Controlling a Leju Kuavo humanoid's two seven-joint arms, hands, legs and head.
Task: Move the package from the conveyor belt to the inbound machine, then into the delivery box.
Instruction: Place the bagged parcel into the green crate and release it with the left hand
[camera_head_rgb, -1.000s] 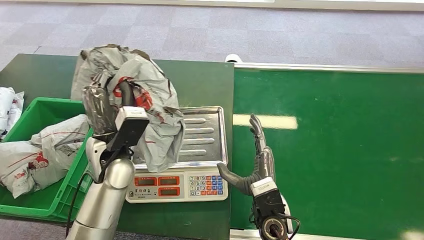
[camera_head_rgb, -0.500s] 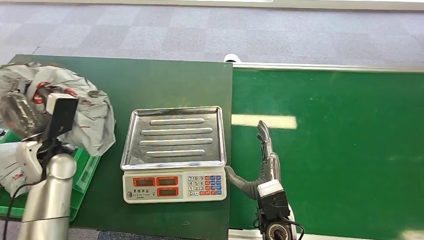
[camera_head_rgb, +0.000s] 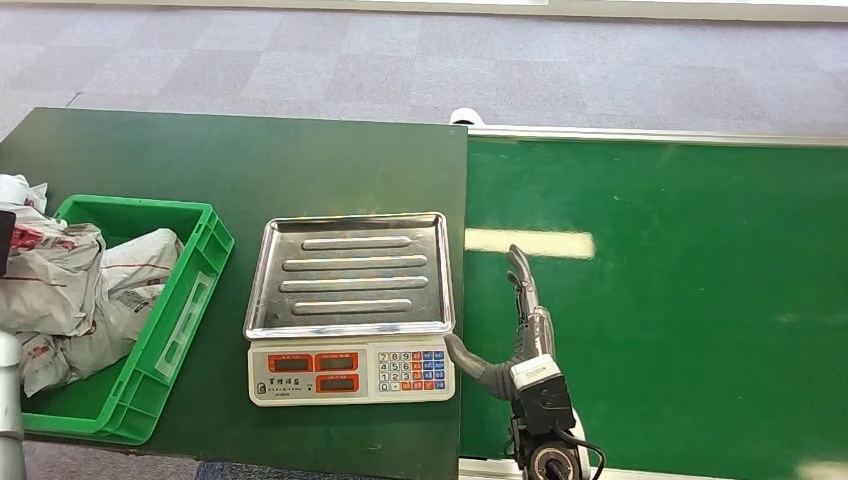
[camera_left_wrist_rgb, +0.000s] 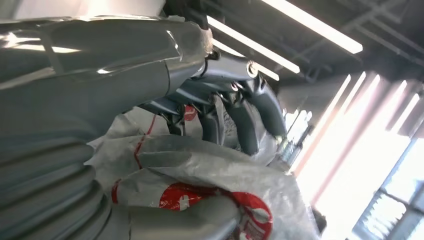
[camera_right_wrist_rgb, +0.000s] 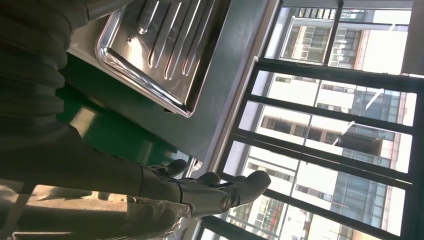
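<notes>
Package (camera_left_wrist_rgb: 200, 170), a crinkled grey mailer bag with red print, is clutched in the left hand (camera_left_wrist_rgb: 220, 115); the left wrist view shows dark fingers (camera_left_wrist_rgb: 247, 125) curled over its top and the thumb pressing from the other side. In the head view the same bag (camera_head_rgb: 50, 275) sits at about nine o'clock from the scale (camera_head_rgb: 350, 305), over the green bin (camera_head_rgb: 190, 300), where other bags (camera_head_rgb: 120, 290) already lie. Whether it rests on those bags or hangs just above them I cannot tell.

My worry is the release. The film is slippery and bunched, so a fold could snag on a finger and get dragged back out when the arm lifts. It could also slump over the near wall of the bin if let go too close to the edge, since the pile inside looks high on that side.

The right hand (camera_head_rgb: 515, 315) lies over the green belt (camera_head_rgb: 680, 300) at three o'clock from the scale, fingers stretched straight and thumb spread towards the keypad, holding nothing. The scale's steel tray (camera_head_rgb: 350, 270) is bare.
</notes>
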